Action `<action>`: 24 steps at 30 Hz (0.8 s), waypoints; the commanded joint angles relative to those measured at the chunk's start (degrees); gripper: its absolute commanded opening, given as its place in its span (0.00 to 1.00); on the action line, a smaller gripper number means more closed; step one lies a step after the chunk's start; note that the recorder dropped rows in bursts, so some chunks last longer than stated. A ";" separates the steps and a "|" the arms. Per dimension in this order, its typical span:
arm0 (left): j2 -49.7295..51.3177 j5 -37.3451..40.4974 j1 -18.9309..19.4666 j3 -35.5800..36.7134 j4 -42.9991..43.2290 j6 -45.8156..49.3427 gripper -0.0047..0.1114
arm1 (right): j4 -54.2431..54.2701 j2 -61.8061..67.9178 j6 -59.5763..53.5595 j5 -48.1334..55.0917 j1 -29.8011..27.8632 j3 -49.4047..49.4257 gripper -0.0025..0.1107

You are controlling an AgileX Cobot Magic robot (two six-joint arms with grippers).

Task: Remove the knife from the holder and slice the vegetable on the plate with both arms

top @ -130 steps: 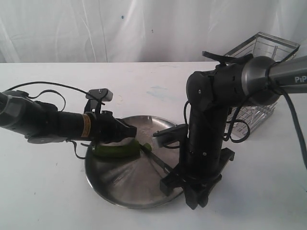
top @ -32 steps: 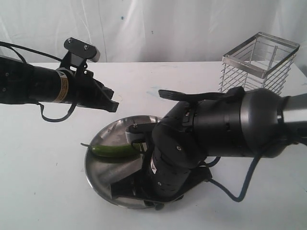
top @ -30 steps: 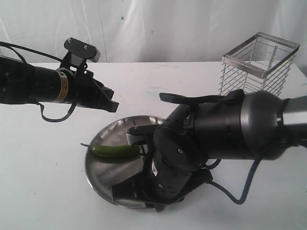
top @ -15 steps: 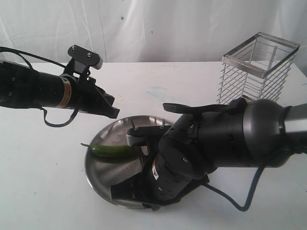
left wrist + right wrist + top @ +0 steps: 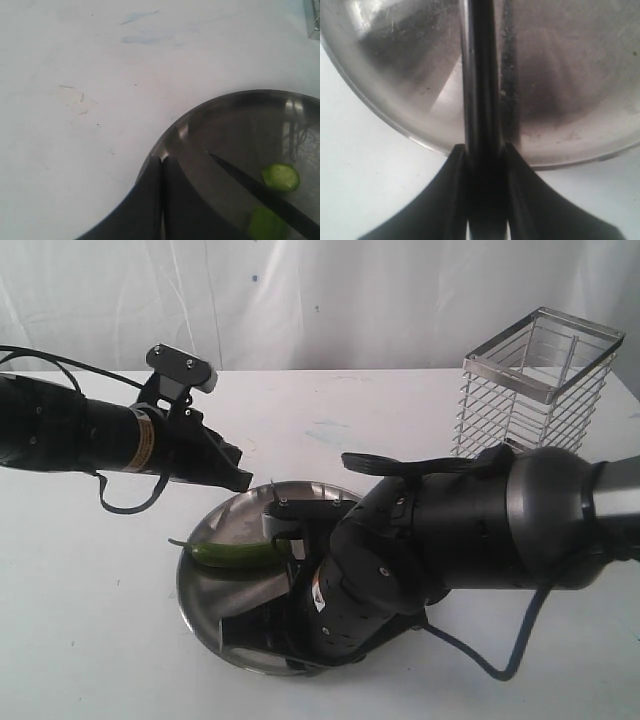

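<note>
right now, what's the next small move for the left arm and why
Probably lower the left pincer onto the vegetable near its stem end to steady it. It is shut, empty and hangs above the rim of the plate, clear of the vegetable, while the right pincer grips the knife over the plate. One slice is cut; most of it is whole.

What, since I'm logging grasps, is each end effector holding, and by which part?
Right end effector: the knife, clamped at its handle end. Left end effector: shut, holding nothing.
</note>
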 commanded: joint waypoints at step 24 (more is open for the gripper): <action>0.07 -7.96 -0.01 0.18 -0.35 0.61 0.04 | 0.53 2.87 -2.68 1.12 0.56 0.20 0.02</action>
